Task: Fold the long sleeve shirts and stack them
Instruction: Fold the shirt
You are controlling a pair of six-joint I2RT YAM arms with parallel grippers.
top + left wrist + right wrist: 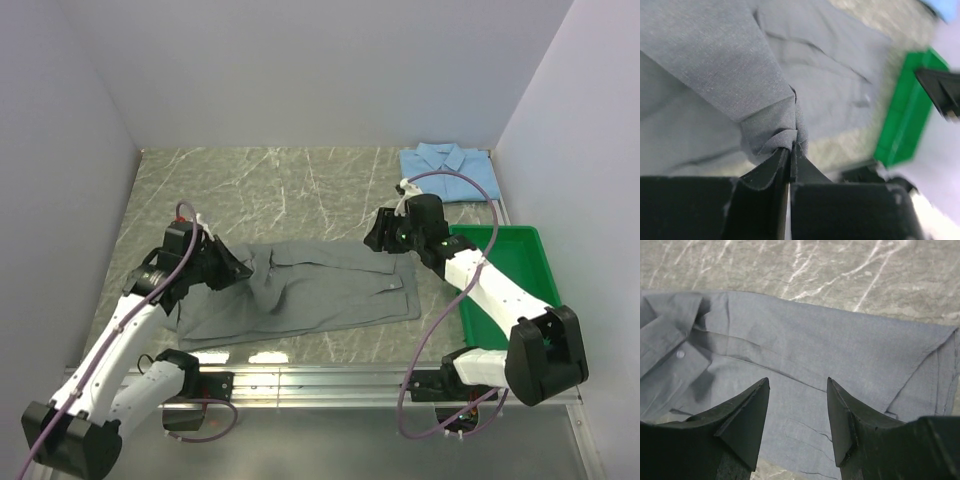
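Note:
The grey long sleeve shirt lies spread across the marble table, partly folded. My left gripper is over its left part, shut on a bunched fold of the grey cloth, which is pulled up into a ridge. My right gripper hovers open over the shirt's right end. In the right wrist view its fingertips frame flat grey cloth, with a cuff and a button at the left. The light blue long sleeve shirt lies folded at the far right corner.
A green plastic tray stands at the right, under my right arm, also visible from the left wrist. White walls close the table on the left, back and right. The metal rail with both arm bases runs along the near edge.

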